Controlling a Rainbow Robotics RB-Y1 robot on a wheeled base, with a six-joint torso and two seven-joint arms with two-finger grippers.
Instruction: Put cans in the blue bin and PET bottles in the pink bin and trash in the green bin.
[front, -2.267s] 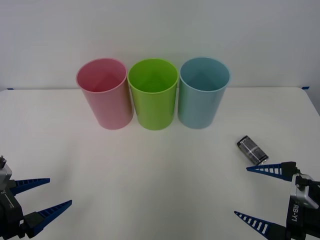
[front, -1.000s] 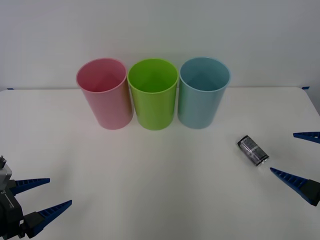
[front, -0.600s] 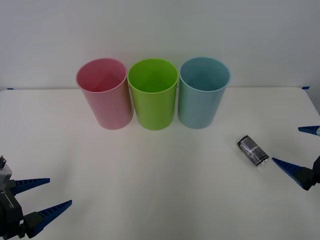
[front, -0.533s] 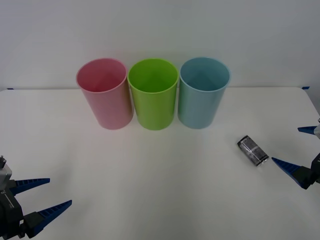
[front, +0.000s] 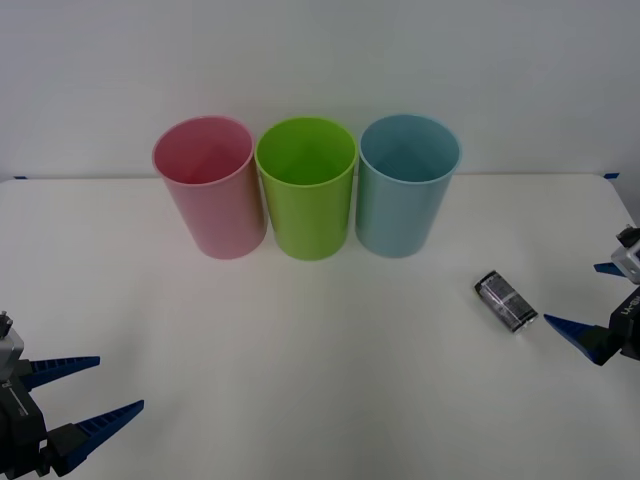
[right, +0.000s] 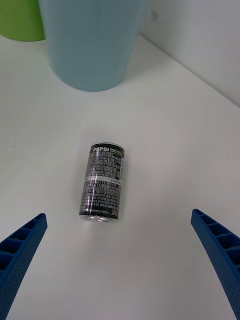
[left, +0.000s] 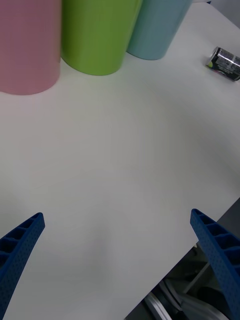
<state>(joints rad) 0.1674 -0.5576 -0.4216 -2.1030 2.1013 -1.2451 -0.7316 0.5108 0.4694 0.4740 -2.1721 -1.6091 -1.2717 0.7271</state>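
Can (front: 506, 301): laid on its side on the white table (front: 320, 360), ahead of the right gripper's spread fingers, on the line between them, untouched.
Right gripper (front: 600, 306): held wide open at the table's right edge, nothing gripped.
Left gripper (front: 82, 393): parked well above the table at the near left, fingers spread wide, nothing held.
Blue bin (front: 406, 185): stood upright beyond the can.
Green bin (front: 306, 187): set between the blue bin and the pink bin (front: 208, 185).
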